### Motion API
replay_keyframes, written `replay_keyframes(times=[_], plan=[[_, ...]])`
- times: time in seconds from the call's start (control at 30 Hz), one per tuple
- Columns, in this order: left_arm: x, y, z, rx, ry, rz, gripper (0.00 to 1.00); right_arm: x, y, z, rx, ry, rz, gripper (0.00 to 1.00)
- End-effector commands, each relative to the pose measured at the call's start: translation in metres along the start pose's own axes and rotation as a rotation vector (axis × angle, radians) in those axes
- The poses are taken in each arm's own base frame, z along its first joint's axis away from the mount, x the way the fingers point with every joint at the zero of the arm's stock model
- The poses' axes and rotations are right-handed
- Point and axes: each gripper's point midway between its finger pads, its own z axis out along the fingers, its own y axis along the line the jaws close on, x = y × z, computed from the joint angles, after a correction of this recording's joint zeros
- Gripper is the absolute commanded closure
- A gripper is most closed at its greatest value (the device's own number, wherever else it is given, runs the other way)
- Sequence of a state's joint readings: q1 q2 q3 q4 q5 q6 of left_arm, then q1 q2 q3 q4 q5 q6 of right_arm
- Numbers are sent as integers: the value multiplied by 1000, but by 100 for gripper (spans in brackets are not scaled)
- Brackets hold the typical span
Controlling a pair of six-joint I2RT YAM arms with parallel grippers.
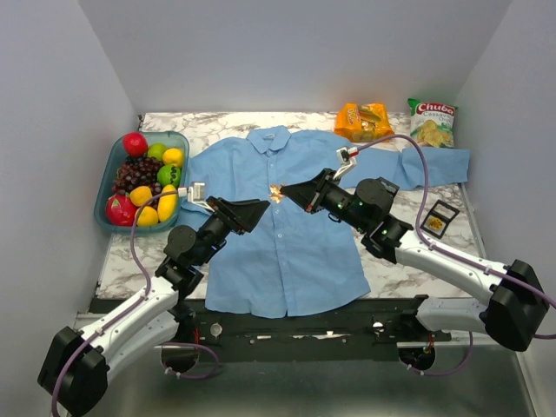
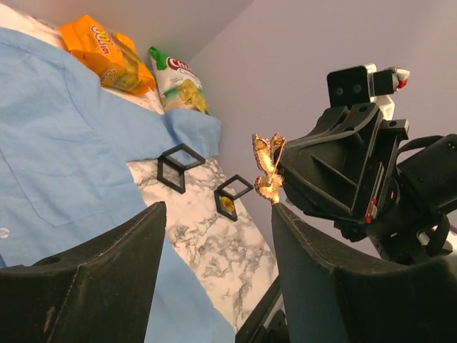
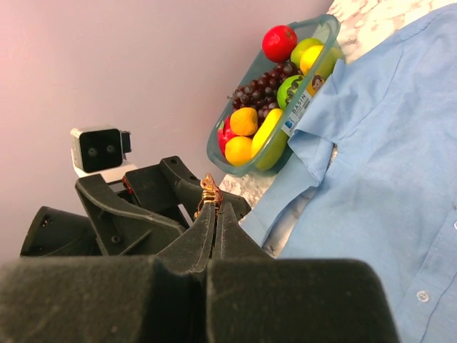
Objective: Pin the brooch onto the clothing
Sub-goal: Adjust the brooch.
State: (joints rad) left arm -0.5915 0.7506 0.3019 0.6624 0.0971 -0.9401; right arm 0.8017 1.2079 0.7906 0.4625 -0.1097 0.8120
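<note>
The light blue shirt (image 1: pixel 287 234) lies flat on the marble table, collar at the far side. It also shows in the left wrist view (image 2: pixel 64 143) and the right wrist view (image 3: pixel 385 157). My right gripper (image 1: pixel 285 194) is shut on the tiny orange-gold brooch (image 1: pixel 277 193) and holds it above the shirt's chest. The brooch sticks out past the shut fingertips in the right wrist view (image 3: pixel 209 191). My left gripper (image 1: pixel 257 209) is open and empty, facing the right one. In the left wrist view the brooch (image 2: pixel 268 171) hangs just above the left gripper's (image 2: pixel 218 211) right fingertip (image 2: pixel 280 211).
A teal basin of fruit (image 1: pixel 113 165) stands at the left by the shirt's sleeve. An orange snack packet (image 1: pixel 363 120) and a chips bag (image 1: pixel 432 122) lie at the back right. Small black square trays (image 1: pixel 441 217) sit at the right on the near side of the sleeve.
</note>
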Motion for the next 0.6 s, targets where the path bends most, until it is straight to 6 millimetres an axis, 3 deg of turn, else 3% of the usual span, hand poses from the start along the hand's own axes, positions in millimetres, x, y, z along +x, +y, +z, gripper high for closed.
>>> replay_keyframes(times=[0.0, 0.07, 0.57], plan=[[-15, -16, 10, 61, -71, -27, 34, -11, 8, 1, -20, -67, 14, 99], [-12, -18, 11, 67, -62, -32, 38, -12, 9, 1, -20, -72, 12, 99], [-4, -40, 23, 179, -1, 62, 42, -9, 9, 1, -18, -49, -1, 99]])
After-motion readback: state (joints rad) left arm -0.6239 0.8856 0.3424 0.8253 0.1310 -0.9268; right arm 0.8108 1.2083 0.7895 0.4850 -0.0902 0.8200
